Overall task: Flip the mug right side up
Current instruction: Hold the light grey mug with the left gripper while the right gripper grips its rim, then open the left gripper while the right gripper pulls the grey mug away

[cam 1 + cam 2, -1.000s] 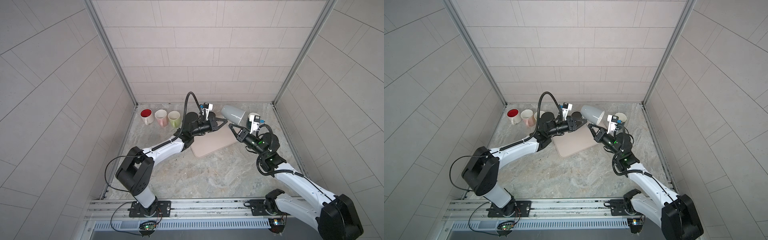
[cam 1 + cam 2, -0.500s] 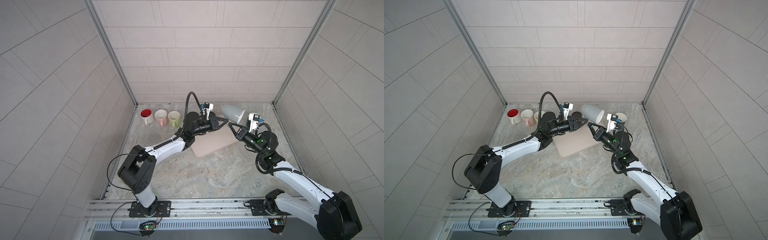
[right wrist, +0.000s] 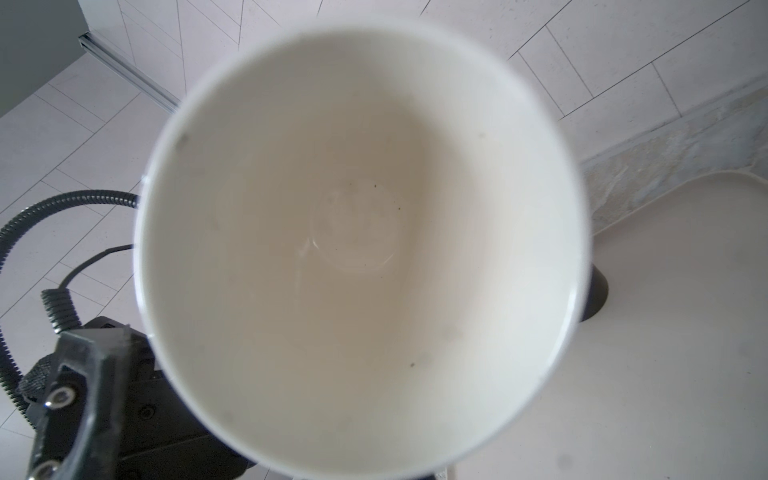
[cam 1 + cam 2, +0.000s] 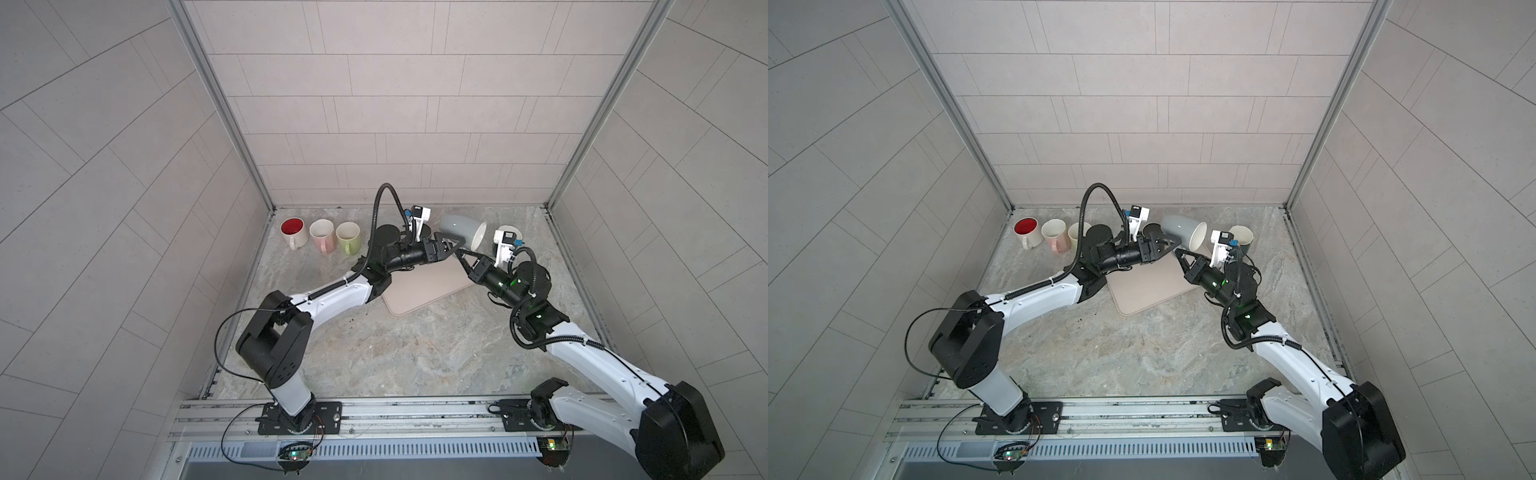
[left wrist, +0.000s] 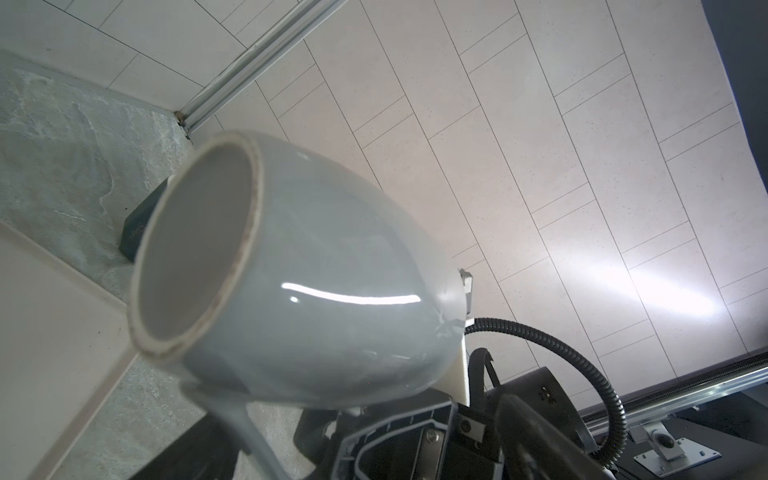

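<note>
Grey marbled tabletop underneath everything, with a beige mat lying near its middle, slightly toward 1 o'clock. Above the mat's 1 o'clock corner, clear of any surface, the grey mug: tipped on its side, pale mouth turned toward 4 o'clock and base toward 10, so neither inverted nor upright yet. At 10 o'clock on the table, a row of upright cups, red-lined mug, pink mug and green mug, well apart from the work. Right gripper clenched, judged to be pinching the handle from below. Left gripper released, jaws spread just beside the mug's body without gripping. Glazed ceramic by the look: rigid, fairly heavy, slick and chippable. Best taken by the handle or across the rim wall; expect swing under a one-point hold, so rotate slowly and set down gently on the mat
</note>
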Controlling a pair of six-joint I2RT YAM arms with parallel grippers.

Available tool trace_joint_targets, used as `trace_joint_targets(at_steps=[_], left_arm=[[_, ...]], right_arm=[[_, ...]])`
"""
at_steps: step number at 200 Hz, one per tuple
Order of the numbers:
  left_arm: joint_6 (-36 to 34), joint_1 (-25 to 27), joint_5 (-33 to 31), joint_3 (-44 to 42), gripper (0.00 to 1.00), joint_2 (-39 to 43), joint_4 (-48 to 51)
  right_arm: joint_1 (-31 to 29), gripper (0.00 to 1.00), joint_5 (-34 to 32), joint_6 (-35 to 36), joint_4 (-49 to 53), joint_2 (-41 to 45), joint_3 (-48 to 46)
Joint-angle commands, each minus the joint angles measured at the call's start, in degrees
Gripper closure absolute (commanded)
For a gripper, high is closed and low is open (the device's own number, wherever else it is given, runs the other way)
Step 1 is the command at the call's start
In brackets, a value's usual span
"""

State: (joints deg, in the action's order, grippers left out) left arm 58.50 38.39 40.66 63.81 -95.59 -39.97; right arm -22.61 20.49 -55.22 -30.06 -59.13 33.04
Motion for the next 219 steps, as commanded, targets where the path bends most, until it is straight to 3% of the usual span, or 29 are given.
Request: trace_joint_targets(at_steps=[1,28,72,123,167,219], left_arm=[[-1.0,0.2,0.1,0.4,0.0,0.3,-1.9],[-1.4,0.2,0.1,-0.4,0.0,0.7,-1.4],[-10.4,0.1,-2.7,-0.9,0.0,5.3,10.8],[-23.5,0.1,-13.2,-2.3,0.0,14.5,28.1],[-29.7,0.2,-19.6,-7.1,0.0,21.1,31.9],[-35.1,-0.1,-34.9,-14.9,0.0,28.9,34.5]], right_arm=[[-0.3,1.0,-1.0,1.4,-3.8,2.3,0.6],[-0.2,1.0,-1.3,2.0,-2.2,2.8,1.0],[2.1,1.0,-4.2,8.7,15.2,5.5,7.1],[9.3,1.0,-5.0,12.8,29.1,7.0,12.0],[14.8,1.0,-8.7,16.2,36.1,6.9,14.0],[23.0,1.0,-13.2,19.3,46.0,4.0,18.7]])
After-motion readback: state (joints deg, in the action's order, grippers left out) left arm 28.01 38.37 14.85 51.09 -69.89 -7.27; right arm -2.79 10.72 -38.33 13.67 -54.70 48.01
